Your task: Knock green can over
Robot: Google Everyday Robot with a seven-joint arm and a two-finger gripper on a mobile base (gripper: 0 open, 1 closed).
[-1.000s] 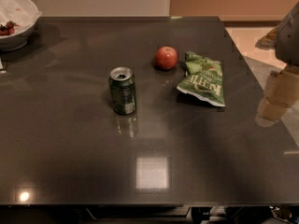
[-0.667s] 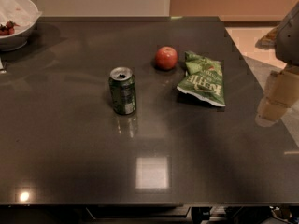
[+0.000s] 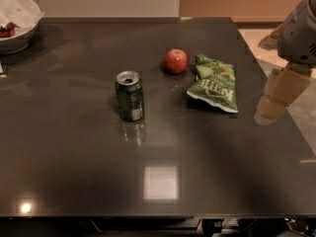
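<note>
- Your gripper [image 3: 270, 105] hangs at the right side of the view, over the right edge of the dark table [image 3: 74, 172], below the grey arm housing [image 3: 298, 31].
- You cannot tell from this view whether the gripper is open or clenched; it shows only as a pale tan shape tilted down and to the left.
- It holds nothing that you can see and touches nothing: its tip is apart from the chip bag [image 3: 215, 83], which is the nearest thing to it.
- Your target, the green can [image 3: 129, 96], stands upright left of the table's middle, lid and pull-tab facing up, with its reflection on the glossy top just below it.
- The can is well apart from the gripper; the apple [image 3: 176, 60] and the chip bag lie between them, the apple behind and to the right of the can, the bag just beside the apple on its right.
- A white bowl [image 3: 17, 28] sits at the far left corner, with something red inside it.
- Against the picture from a second ago, the gripper has edged a little to the left and slightly up, in towards the table.
- The can, apple, bag and bowl sit where they were then; the can has not been knocked over.
</note>
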